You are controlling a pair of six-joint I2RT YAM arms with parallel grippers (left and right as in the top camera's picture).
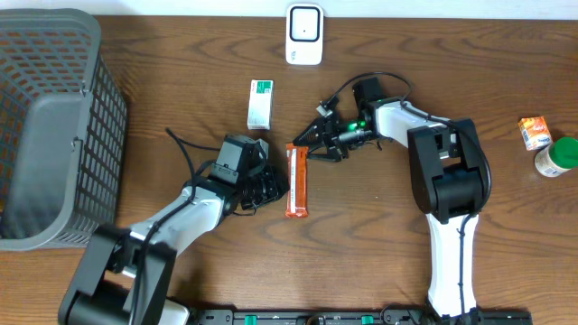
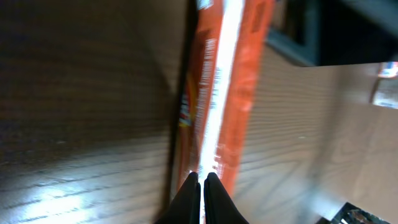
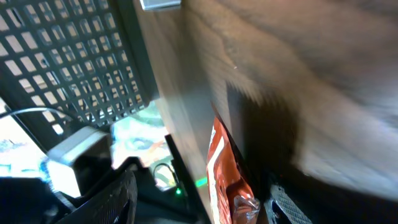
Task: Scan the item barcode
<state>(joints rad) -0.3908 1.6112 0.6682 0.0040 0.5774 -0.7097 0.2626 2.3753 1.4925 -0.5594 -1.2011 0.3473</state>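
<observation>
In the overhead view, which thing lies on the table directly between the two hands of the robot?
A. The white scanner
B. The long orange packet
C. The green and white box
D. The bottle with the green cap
B: the long orange packet lies on the wood with the left hand at its lower left side and the right hand at its upper end.

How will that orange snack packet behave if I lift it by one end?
Probably floppy: the orange snack packet is long, flat film with a crinkled end, so it may sag. It looks light, so a push would likely slide it, not tip it. Its glossy surface could slip in a loose pinch.
</observation>
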